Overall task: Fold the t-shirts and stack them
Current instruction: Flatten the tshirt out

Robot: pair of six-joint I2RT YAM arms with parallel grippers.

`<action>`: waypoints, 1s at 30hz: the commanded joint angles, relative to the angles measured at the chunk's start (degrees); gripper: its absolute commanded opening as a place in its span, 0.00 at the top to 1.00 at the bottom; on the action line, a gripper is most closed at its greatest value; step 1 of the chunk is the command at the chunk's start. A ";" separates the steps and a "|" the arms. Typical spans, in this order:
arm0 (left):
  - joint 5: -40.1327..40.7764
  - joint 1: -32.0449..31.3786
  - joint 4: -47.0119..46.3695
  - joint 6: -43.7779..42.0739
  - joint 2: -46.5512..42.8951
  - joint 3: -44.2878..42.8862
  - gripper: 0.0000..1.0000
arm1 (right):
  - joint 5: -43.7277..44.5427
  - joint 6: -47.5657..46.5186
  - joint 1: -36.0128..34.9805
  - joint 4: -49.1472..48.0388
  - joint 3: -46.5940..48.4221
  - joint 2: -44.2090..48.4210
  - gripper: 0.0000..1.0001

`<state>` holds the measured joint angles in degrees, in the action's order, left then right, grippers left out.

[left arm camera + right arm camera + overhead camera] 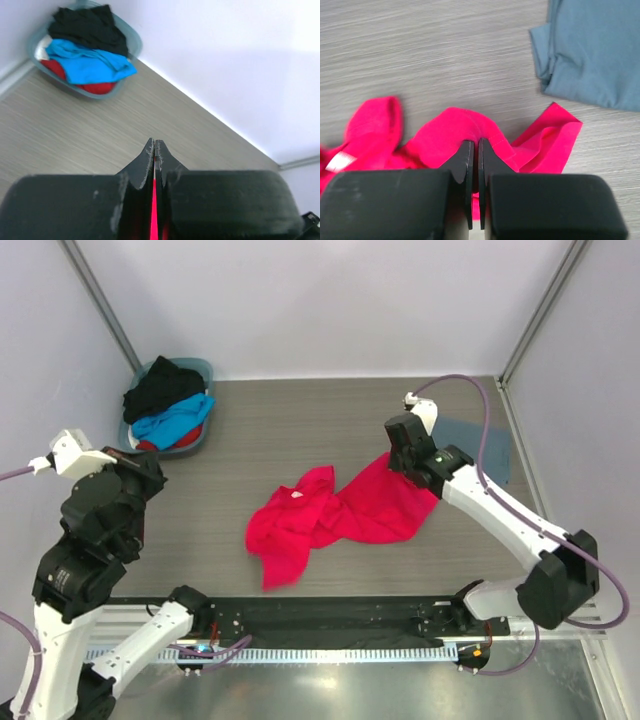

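Out front, the extended right tool (474,146) pinches the red-pink t-shirt (380,505); the left tool (154,145) hangs closed.

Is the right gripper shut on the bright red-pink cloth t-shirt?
Yes, the right gripper stands closed with a raised fold of the bright red-pink cloth t-shirt pinched between its fingertips.

place: robot lab cell | cues: white panel walls (330,310), metal corner posts (97,295), rail-mounted arms (500,512)

red-pink t-shirt (340,515) | grey-blue t-shirt (592,50) | black t-shirt (90,27) | blue t-shirt (85,62) | teal basket (134,41) | grey woodgrain table (300,420)
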<state>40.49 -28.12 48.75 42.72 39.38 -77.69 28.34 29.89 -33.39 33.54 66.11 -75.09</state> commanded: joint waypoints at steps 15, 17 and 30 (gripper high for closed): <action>-33.88 -0.01 -12.26 -0.71 8.08 28.63 0.03 | -17.26 -0.79 7.28 -11.83 -3.52 -5.87 0.52; -36.71 -1.49 -12.54 -0.53 11.50 30.66 0.04 | -19.10 -2.11 7.20 -12.09 -4.32 -4.81 0.48; -13.26 -19.17 -11.05 -3.69 37.49 19.62 0.16 | -24.90 -3.44 6.58 -13.76 -7.57 -2.34 0.47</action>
<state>18.39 -47.13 38.72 40.99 72.10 -51.68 5.41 27.22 -26.52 21.78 59.05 -78.76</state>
